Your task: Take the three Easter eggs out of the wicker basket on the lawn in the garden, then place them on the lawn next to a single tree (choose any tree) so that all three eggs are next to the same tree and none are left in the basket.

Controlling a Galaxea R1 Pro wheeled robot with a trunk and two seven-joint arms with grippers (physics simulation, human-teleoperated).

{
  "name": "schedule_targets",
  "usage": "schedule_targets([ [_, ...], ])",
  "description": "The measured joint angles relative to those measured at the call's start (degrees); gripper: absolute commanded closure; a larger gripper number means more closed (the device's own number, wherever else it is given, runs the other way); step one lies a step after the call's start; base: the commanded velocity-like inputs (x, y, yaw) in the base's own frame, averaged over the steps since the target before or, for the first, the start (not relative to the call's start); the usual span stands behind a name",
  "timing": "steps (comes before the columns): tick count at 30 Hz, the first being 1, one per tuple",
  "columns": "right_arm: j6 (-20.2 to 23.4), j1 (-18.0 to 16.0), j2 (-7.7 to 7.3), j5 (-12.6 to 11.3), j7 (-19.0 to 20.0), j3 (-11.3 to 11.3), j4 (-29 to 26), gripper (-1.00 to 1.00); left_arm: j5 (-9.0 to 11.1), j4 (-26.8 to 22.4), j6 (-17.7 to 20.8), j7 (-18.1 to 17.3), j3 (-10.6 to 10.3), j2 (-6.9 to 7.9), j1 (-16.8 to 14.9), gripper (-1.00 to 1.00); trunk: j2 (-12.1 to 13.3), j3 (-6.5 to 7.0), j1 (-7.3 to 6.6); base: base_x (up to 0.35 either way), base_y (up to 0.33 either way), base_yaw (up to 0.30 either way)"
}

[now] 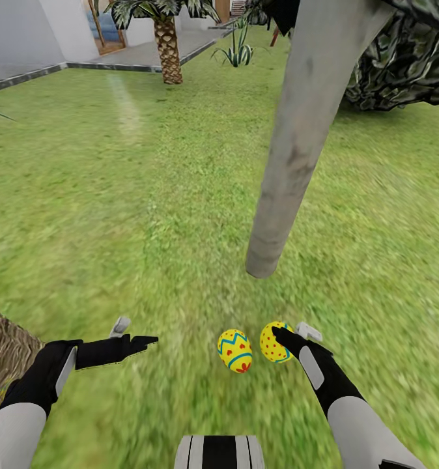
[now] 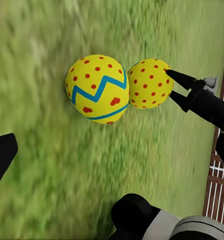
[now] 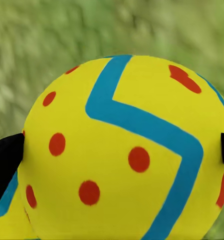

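Observation:
Two yellow Easter eggs lie close together on the lawn (image 1: pixel 115 195) just in front of the pale grey tree trunk (image 1: pixel 297 143): a zigzag-banded egg (image 1: pixel 235 350) (image 2: pixel 98 89) and a dotted egg (image 1: pixel 275 341) (image 2: pixel 149 83) (image 3: pixel 126 150). My right gripper (image 1: pixel 279 333) (image 2: pixel 170 84) is open, its fingertips at the dotted egg's side. Off to the left, my left gripper (image 1: pixel 144 337) hangs open and empty over the grass. The wicker basket (image 1: pixel 4 348) shows partly at the lower left edge. A third egg is out of view.
The tree's dark foliage (image 1: pixel 408 58) hangs at the upper right. A scaly-trunked palm (image 1: pixel 167 52) and a white house wall (image 1: pixel 24 32) stand far back left. A brown slatted fence (image 2: pixel 219 175) lies beyond the eggs. Grass stretches wide on the left.

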Motion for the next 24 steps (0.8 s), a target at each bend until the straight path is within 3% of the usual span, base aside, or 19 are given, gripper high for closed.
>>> schedule_targets([
  [9,0.01,0.0,0.0,0.03,0.0,0.05,-0.01,1.0,0.0,0.02,0.0,0.0,0.0,-0.06,0.0,-1.0,0.0,0.0,0.02,0.05,0.029,0.0],
  [24,0.02,0.0,0.0,0.1,0.0,0.07,-0.01,1.0,-0.01,-0.07,-0.06,0.0,0.0,-0.06,0.0,-1.0,-0.18,-3.1,0.39,0.0,0.0,0.0],
])
